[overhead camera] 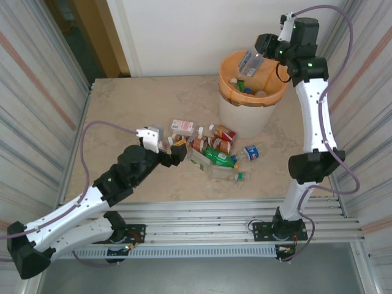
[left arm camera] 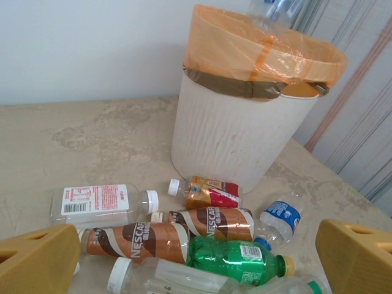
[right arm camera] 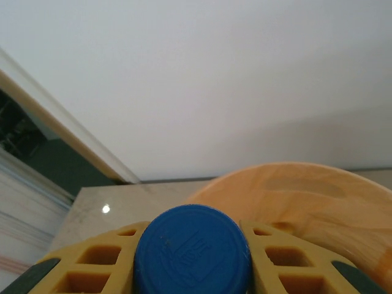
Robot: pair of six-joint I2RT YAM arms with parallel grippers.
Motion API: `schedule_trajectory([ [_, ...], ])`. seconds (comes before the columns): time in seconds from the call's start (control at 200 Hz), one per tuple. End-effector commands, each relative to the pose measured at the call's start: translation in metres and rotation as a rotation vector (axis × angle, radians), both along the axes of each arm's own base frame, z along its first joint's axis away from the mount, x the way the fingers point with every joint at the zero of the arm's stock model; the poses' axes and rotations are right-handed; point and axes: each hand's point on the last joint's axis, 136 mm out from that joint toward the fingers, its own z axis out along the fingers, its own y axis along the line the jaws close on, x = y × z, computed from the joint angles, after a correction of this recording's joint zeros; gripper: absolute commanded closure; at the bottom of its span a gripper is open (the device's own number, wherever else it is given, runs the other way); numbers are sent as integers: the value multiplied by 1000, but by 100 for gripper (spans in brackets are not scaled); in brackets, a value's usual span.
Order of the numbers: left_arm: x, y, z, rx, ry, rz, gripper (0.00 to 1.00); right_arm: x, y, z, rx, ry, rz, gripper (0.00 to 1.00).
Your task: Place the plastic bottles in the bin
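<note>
Right pincer, bottle above bin rim

A beige, marble-patterned tabletop spans the scene. Pale striped curtains flank its left and right sides. A plain white wall stands at the far end, with a brown wooden door frame at far left.

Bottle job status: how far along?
Done: a few bottles lie inside the bin. In hand: the right hand holds a blue-capped bottle over the bin. Left: a pile of bottles on the table, in front of the open left hand.
</note>
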Motion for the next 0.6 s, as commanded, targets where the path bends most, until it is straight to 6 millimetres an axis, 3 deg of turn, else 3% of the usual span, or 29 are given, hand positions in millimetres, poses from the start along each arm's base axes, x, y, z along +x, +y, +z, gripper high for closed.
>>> schedule_trajectory([
  [0.0,1,8,1,-18,-3,35,1,11,-2,-14,20,41,0,98],
  [0.361,2,11,0,-17,4,55,1,43,16,-91,23,201,53,85],
  [0.596,5,16,-5,-11,21,77,2,44,28,-124,-3,276,71,64],
])
